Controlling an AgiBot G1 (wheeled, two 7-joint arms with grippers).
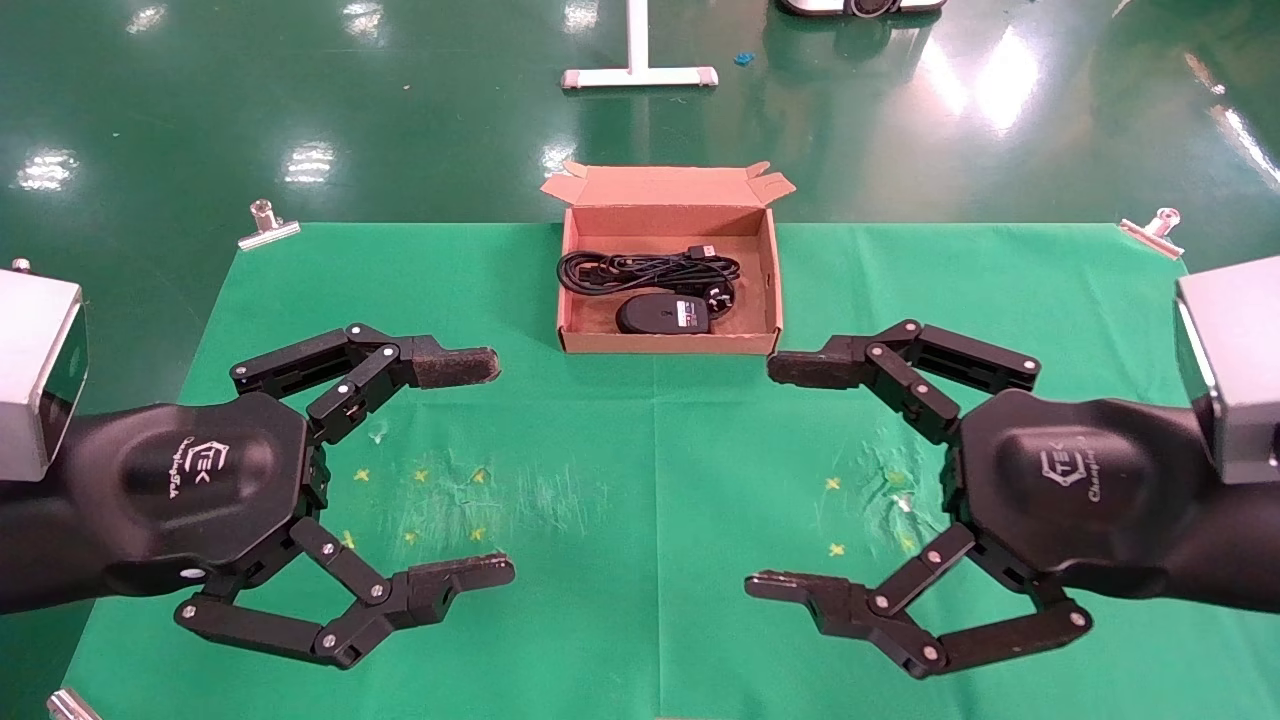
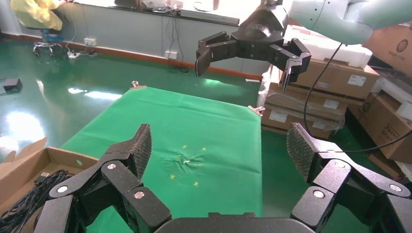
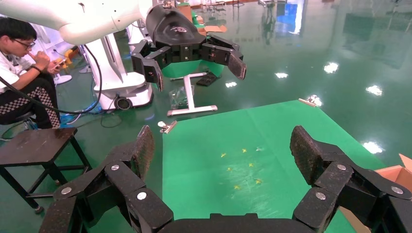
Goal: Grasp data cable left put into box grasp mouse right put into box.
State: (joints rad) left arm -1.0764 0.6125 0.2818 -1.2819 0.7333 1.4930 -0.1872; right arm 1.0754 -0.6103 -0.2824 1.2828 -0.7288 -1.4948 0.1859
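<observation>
Black, textured finger pads face each other across a wide gap on both end effectors. The left gripper (image 1: 495, 470) hangs over the near left part of the green cloth (image 1: 650, 450) with its jaws spread fully and nothing between them; the right gripper (image 1: 765, 475) mirrors it on the near right, equally spread and equally empty. Both point inward toward the centre line, well apart from each other and short of the box (image 1: 668, 345), a symmetric posture that reads as a rest stance rather than an approach.

Beneath each gripper the cloth carries small yellow cross marks (image 1: 420, 478), which probably indicate where the two objects are laid out at the start; no object lies on them now.

Farther out, at the cloth's far edge, the brown cardboard box stands open with its flaps folded back. Inside it the data cable (image 1: 645, 268) lies as a looped bundle along the far wall, one silver-tipped plug toward the right. The mouse (image 1: 662, 315) sits just in front of it, near the front wall, label patch upward, its thin cord curling beside it at the right. With both items already in the box and both grippers clear, the task appears complete.

Metal clips (image 1: 268, 228) pin the cloth's corners, holding the surface taut.
</observation>
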